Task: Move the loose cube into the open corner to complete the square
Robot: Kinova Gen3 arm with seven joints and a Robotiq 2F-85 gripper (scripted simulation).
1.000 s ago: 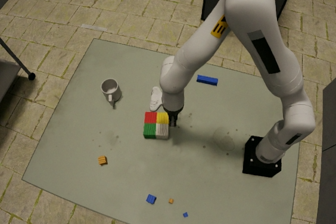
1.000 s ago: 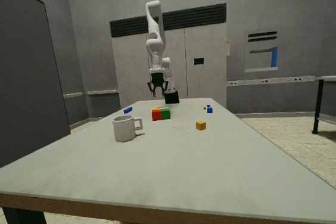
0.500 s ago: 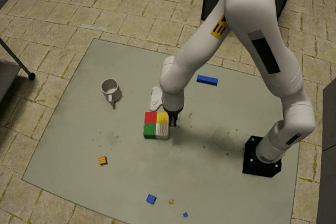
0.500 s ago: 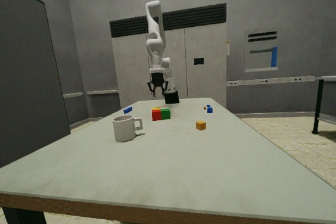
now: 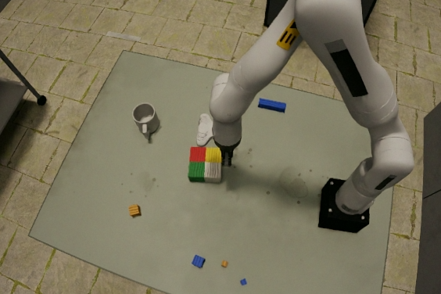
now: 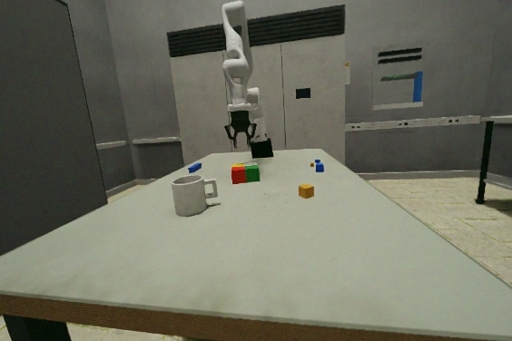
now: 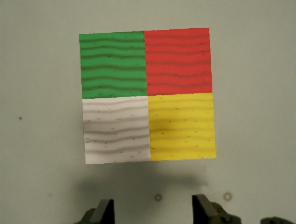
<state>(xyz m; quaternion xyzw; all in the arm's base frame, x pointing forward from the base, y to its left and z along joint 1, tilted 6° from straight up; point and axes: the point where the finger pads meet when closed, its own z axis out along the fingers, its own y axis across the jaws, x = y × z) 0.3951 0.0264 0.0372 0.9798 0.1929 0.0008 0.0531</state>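
Four cubes stand together as a tight square on the table: red (image 5: 197, 154), yellow (image 5: 213, 154), green (image 5: 196, 170) and white (image 5: 213, 171). In the wrist view the green (image 7: 112, 65), red (image 7: 177, 61), white (image 7: 116, 130) and yellow (image 7: 182, 126) cubes touch with no visible gaps. My gripper (image 5: 227, 159) hangs above the table just beside the yellow cube's outer side. Its fingers stand apart with nothing between them. In the exterior view the gripper (image 6: 241, 135) is raised above and behind the square (image 6: 245, 173).
A white mug (image 5: 145, 117) stands to the left of the square and a white shoe-like figure lies just behind it. A blue bar (image 5: 272, 105) lies at the back. An orange cube (image 5: 134, 209) and small blue (image 5: 198, 261) and orange (image 5: 224, 263) blocks lie near the front. The arm's base (image 5: 344, 213) is at the right.
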